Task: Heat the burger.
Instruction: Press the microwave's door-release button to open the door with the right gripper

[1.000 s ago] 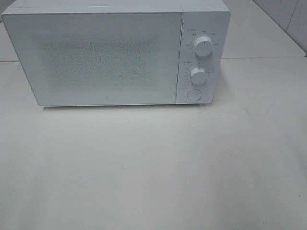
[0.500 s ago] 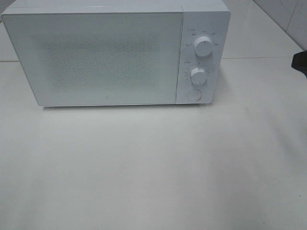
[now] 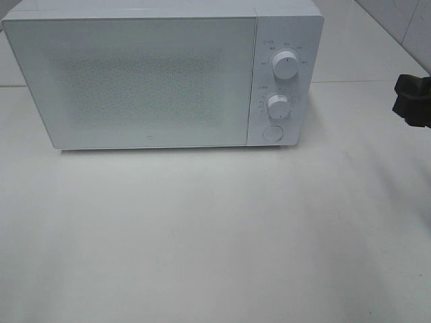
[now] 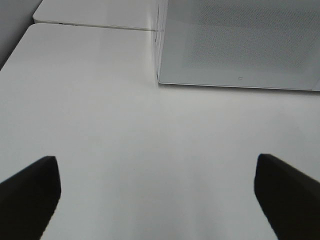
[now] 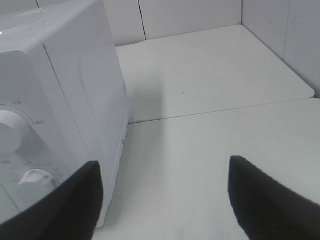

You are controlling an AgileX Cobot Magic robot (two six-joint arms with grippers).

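Note:
The burger is out of view in every frame. A white microwave (image 3: pixel 148 74) stands at the back of the table with its door shut. Its two knobs (image 3: pixel 285 66) and round button (image 3: pixel 271 132) are on its right panel. My right gripper (image 5: pixel 162 200) is open with nothing between its fingers. It hovers to the right of the microwave's (image 5: pixel 65 90) control side, and its black tip (image 3: pixel 412 101) shows at the right edge of the high view. My left gripper (image 4: pixel 157 197) is open and empty above bare table, in front of the microwave's (image 4: pixel 240 45) left corner.
The white table (image 3: pixel 215 229) spreads in front of the microwave. A tiled wall (image 5: pixel 280 30) rises behind and to the right. A seam between table panels (image 5: pixel 220 111) runs along the back.
My right gripper has come into the high view from the right edge and moved further left toward the microwave. The left gripper has not moved.

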